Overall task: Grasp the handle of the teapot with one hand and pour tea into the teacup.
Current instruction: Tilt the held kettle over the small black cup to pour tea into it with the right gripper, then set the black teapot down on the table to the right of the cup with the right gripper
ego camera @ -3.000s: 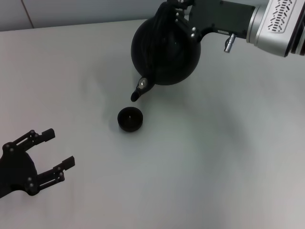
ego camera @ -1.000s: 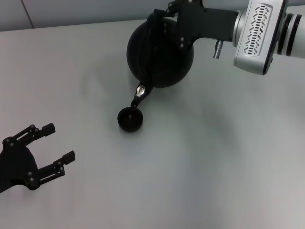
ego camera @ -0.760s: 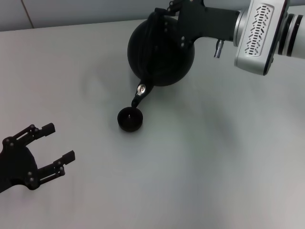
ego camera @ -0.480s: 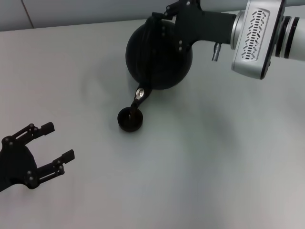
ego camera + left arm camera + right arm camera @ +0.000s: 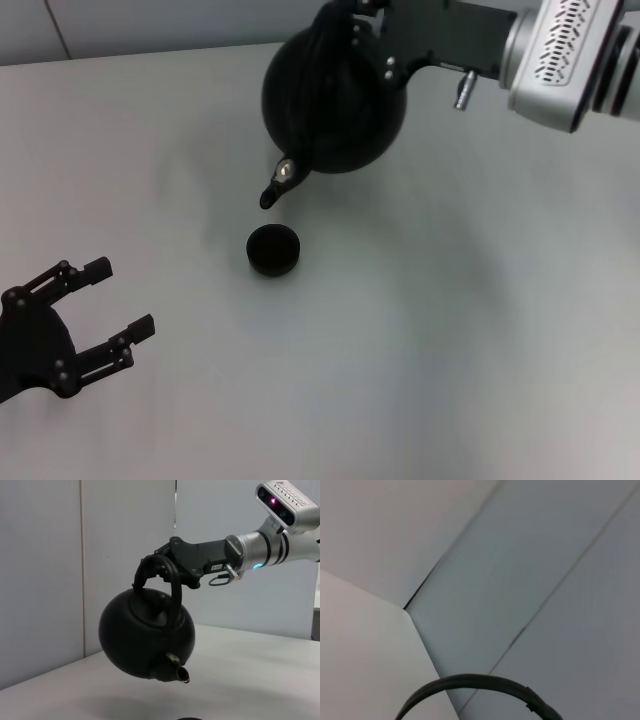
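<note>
Right gripper [image 5: 172, 567] is clamped on the thick black arched handle [image 5: 162, 577] of the big round matte black teapot [image 5: 335, 95]. Pot hangs clear of the pale grey matte table [image 5: 450, 330], tipped forward, its short spout with metallic tip [image 5: 275, 185] pointing down toward my left.

The tiny low black handleless teacup [image 5: 273, 249] stands on the table, below and just beyond the spout tip, apart from it. I can't tell whether it holds any tea.

Left gripper [image 5: 95, 315] sits low near the table's near-left corner, fingers spread wide, holding nothing, well apart from cup and pot.

Risks as I judge them:
- Spout mouth is not over the cup opening in the head view. Tip further from here and any stream likely lands on the table short of the cup.
- Cup is small and light-looking; a lowered spout could knock or slide it across the smooth top.
- Handle is a flat band hoop and the body is heavy and bulbous beneath it. Grip is at the top of the arch, so the pot may swing or rotate in the jaws, throwing the aim off.
- Lid, if loose, could shift at a steep tilt.

Surfaces: pot is dull and looks like cast metal; cup matches in finish; table is even and unmarked.
</note>
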Tool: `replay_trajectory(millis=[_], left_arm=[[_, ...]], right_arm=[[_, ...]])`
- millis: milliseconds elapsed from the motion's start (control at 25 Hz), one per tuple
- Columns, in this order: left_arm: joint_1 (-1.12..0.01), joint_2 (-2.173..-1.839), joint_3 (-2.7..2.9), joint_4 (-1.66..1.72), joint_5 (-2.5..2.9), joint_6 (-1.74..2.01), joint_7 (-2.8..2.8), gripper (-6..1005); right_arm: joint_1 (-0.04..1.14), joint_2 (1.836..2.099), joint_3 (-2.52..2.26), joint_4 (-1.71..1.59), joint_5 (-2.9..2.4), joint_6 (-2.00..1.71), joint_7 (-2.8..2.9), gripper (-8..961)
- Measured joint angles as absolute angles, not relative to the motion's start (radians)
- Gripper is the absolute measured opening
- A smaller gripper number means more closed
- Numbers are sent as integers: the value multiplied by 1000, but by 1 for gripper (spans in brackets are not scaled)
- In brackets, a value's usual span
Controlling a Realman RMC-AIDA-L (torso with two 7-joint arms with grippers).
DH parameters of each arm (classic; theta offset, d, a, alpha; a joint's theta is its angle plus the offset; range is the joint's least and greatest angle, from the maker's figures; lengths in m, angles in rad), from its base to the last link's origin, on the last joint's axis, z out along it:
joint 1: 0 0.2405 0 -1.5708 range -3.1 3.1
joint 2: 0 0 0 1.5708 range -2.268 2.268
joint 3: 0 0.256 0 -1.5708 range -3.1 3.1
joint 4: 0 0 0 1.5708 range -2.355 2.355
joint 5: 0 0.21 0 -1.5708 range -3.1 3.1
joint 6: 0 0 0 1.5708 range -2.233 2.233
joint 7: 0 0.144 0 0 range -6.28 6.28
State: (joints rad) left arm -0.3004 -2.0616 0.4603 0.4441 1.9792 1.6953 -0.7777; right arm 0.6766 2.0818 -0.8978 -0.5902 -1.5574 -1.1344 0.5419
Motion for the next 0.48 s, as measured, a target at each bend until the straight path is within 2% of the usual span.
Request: replay_trajectory(millis=[480], left_arm=[[-305, -2061, 460, 446, 1979, 1702, -778, 810]], right_arm=[[596, 2081, -831, -601, -1525, -1120, 1015, 76]])
